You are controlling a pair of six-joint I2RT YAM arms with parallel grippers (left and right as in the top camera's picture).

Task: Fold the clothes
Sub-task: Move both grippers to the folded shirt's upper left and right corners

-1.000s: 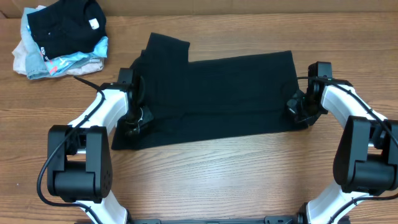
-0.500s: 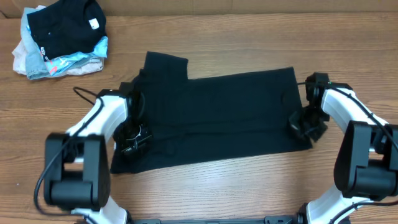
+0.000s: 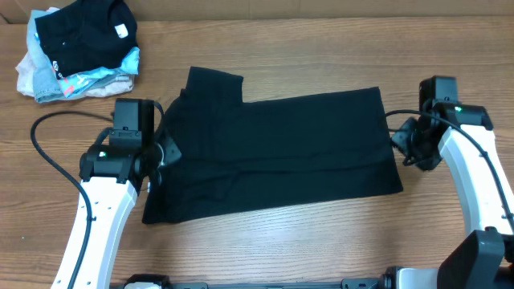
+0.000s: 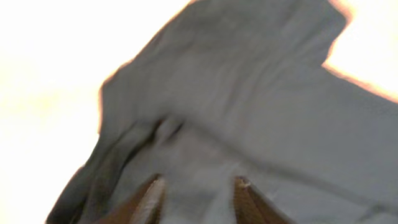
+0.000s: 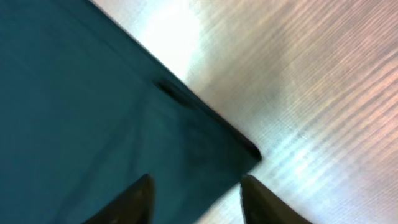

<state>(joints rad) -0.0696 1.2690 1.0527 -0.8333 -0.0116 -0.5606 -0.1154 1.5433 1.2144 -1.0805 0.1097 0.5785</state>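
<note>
A black garment (image 3: 273, 144) lies folded into a wide strip across the middle of the wooden table (image 3: 281, 241), with one sleeve sticking out at its upper left. My left gripper (image 3: 163, 152) hovers over the garment's left edge, open and holding nothing. In the left wrist view its gripper (image 4: 198, 186) has both fingers apart above the wrinkled cloth (image 4: 236, 106). My right gripper (image 3: 404, 144) sits just off the garment's right edge, also open. The right wrist view shows that gripper (image 5: 196, 186) above the cloth's corner (image 5: 81, 106), with bare wood beside it.
A pile of other clothes (image 3: 76, 48), black on top of light blue and pale pieces, sits at the back left corner. A black cable (image 3: 48, 152) loops beside the left arm. Bare wood runs along the front.
Both grippers were shut on the garment's ends and have since opened and let go. Both arms have lifted and drawn outward, left and right. The garment now rests flat.
</note>
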